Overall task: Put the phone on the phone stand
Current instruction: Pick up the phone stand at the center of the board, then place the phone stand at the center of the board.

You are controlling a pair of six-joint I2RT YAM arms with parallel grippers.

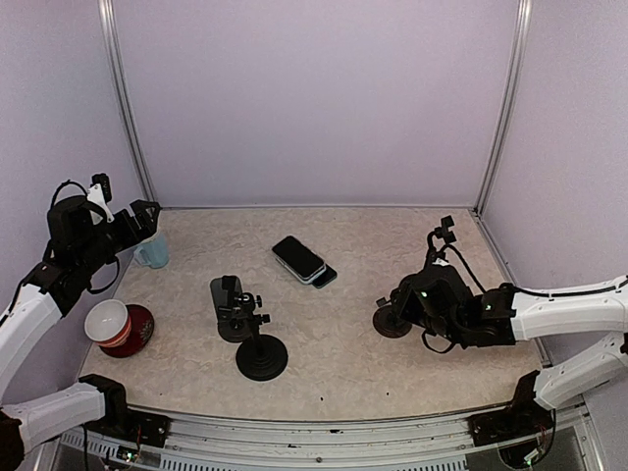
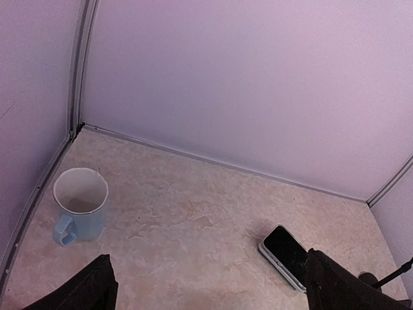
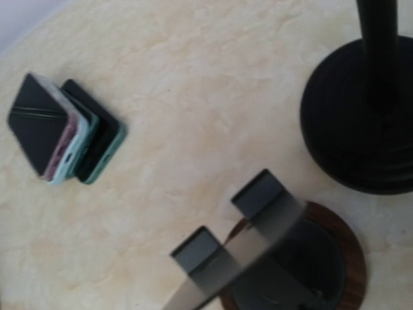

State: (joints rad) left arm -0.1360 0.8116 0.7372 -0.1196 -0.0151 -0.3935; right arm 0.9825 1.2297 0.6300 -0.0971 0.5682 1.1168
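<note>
Two phones lie stacked mid-table: a black-screened phone point(image 1: 297, 257) in a pale case rests on a phone in a teal case point(image 1: 324, 277). Both show in the right wrist view, the top phone point(image 3: 39, 126) and the teal one point(image 3: 98, 147). The top phone also shows in the left wrist view point(image 2: 287, 253). The black phone stand point(image 1: 261, 355) has a round base, a pole and a grey cradle point(image 1: 230, 302); another black stand's base shows in the right wrist view point(image 3: 358, 123). My left gripper point(image 1: 144, 222) point(image 2: 213, 294) is open and empty at the far left. My right gripper point(image 1: 389, 312) point(image 3: 232, 219) is closing on a phone stand with a brown-rimmed round base.
A pale blue mug point(image 1: 152, 253) point(image 2: 80, 203) stands by the left wall, just below my left gripper. Stacked bowls sit on a dark red plate at the front left. A dark brown-rimmed base point(image 1: 392, 324) point(image 3: 303, 271) lies under my right gripper. Walls enclose three sides.
</note>
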